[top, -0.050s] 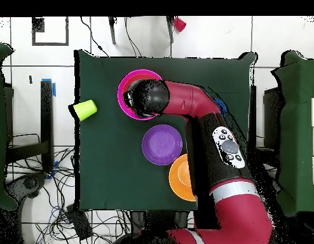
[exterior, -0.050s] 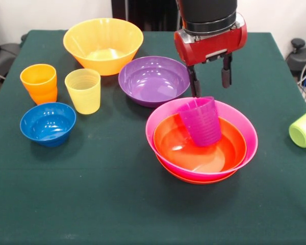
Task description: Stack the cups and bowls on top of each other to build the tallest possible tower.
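**Sawyer arm above a partly built pile of bowls**

The desk point(exterior, -0.050s: 117, 204), covered in dark green cloth, carries everything. The red and black arm point(top, -0.050s: 204, 114) reaches over it, and in the overhead view it hides most of the pile. The tool point(exterior, -0.050s: 210, 81) hangs just above the purple cup point(exterior, -0.050s: 200, 121), its two dark fingers point(exterior, -0.050s: 226, 71) spread apart and empty; one finger's tip comes down close to the cup's rim, and whether they touch cannot be told.

The tower point(exterior, -0.050s: 201, 143) stands right of centre in the front view: a red-orange bowl shows as a thin edge at the bottom, the pink bowl point(exterior, -0.050s: 245, 127) sits in it, a second red-orange bowl point(exterior, -0.050s: 194, 148) lies nested inside the pink one, and the purple cup stands tilted in that bowl.

The large yellow-orange bowl point(exterior, -0.050s: 103, 43) sits toward the far side, upright. The wide purple bowl point(exterior, -0.050s: 153, 79) rests just beside it and near the tower, apart from both.

At the left in the front view stands the small blue bowl point(exterior, -0.050s: 47, 122), with the orange cup point(exterior, -0.050s: 39, 82) behind it and the yellow cup point(exterior, -0.050s: 83, 90) beside; both cups are upright. The lime green cup point(exterior, -0.050s: 305, 128) lies on its side at the right edge, well apart from the rest.
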Action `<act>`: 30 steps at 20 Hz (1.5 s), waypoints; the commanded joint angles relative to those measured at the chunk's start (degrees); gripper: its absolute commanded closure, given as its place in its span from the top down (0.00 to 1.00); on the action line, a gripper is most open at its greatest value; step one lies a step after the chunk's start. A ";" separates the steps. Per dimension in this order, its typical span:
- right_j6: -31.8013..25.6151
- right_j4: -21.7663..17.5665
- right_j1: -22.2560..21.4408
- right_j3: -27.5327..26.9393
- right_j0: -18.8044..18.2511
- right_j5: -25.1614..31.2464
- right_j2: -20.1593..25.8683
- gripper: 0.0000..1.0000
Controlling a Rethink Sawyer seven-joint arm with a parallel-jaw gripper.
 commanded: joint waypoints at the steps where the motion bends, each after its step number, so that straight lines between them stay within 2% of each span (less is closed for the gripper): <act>1: 2.42 -3.38 1.52 -0.34 1.51 6.51 -1.58 1.00; 7: 2.11 -3.82 2.41 -1.87 1.95 7.17 -1.90 1.00; 18: 2.38 -4.58 3.44 -1.55 2.34 5.76 -3.07 1.00; 30: 3.24 -4.68 5.99 -0.35 2.91 -0.31 -4.07 1.00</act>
